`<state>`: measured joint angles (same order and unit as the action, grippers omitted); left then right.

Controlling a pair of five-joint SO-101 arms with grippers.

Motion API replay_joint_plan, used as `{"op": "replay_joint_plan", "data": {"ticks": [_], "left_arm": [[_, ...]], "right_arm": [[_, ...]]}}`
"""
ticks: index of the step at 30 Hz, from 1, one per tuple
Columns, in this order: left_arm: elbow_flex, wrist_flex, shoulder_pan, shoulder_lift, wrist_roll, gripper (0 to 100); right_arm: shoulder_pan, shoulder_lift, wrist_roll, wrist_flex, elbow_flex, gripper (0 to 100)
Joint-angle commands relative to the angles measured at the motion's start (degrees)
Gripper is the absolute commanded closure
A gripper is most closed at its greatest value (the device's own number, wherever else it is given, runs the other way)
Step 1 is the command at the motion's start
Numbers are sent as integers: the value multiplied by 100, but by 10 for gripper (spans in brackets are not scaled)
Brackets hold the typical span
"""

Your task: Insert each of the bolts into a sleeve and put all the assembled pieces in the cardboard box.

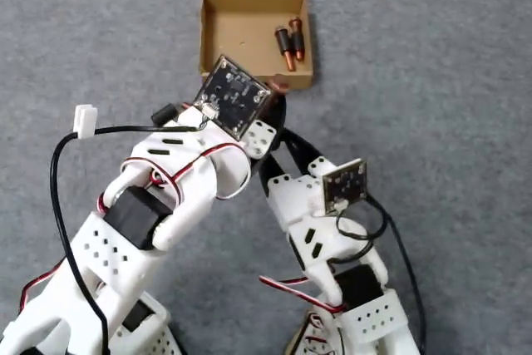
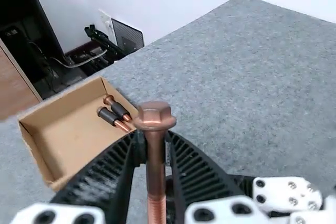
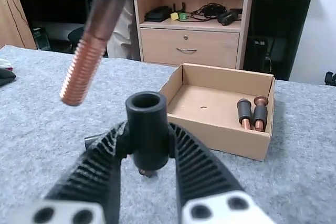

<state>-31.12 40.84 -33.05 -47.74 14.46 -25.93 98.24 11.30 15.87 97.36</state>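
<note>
My left gripper is shut on a copper bolt, with the hex head above the fingers and the threaded shaft below. My right gripper is shut on a black sleeve, held upright with its open bore facing up. The bolt's threaded tip hangs tilted, above the sleeve and to one side, not touching it. In the high view the bolt head sits just in front of the cardboard box. Two assembled pieces lie side by side at the box's right end.
Grey felt covers the table. A dark cylindrical piece lies on the mat beside the left arm. Both arms crowd the middle, close to the box's near wall. Open mat lies to the right and far left.
</note>
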Motion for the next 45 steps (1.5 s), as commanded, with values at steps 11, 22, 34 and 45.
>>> {"op": "replay_joint_plan", "data": {"ticks": [11,22,34,45], "left_arm": [[-563,-1556,589,-48,-1363,982],[-1618,-2875,545,-734,-554,981],[-1626,-2884,-158,-998,-527,981],[-1662,-2769,-185,-1393,-571,981]], "right_arm": [[-66,-40,299,-158,-4,997],[-75,-66,492,-149,4,997],[-75,-66,-141,193,4,997],[-84,-66,-229,141,4,997]]}}
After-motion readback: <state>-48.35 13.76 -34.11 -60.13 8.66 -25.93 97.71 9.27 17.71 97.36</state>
